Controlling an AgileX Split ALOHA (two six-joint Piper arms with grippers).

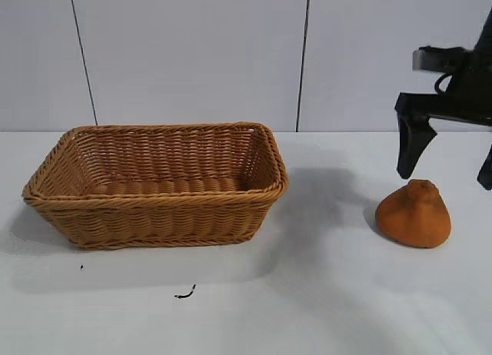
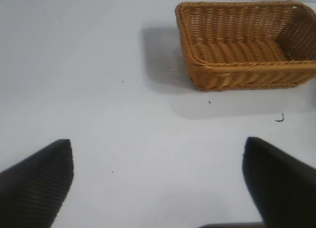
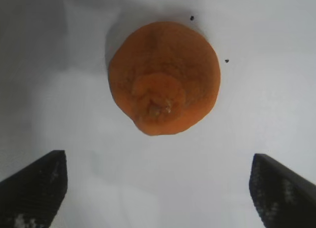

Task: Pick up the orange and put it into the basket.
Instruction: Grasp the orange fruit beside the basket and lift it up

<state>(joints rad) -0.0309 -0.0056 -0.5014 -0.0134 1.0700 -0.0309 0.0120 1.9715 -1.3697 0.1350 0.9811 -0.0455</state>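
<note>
The orange [image 1: 413,215], a dull orange-brown lump with a knobbly top, sits on the white table at the right. In the right wrist view it [image 3: 164,77] lies just ahead of the fingers. My right gripper [image 1: 446,178] hangs open just above and slightly behind the orange, not touching it; in its wrist view [image 3: 157,156] the jaws are wide apart and empty. The tan wicker basket [image 1: 154,217] stands empty at the left centre, well apart from the orange. My left gripper [image 2: 158,141] is open and empty over bare table, with the basket [image 2: 247,75] far ahead; it is out of the exterior view.
A small dark scrap [image 1: 184,294] lies on the table in front of the basket, also in the left wrist view [image 2: 280,119]. Two dark specks [image 3: 191,18] lie beside the orange. A pale panelled wall [image 1: 192,55] stands behind the table.
</note>
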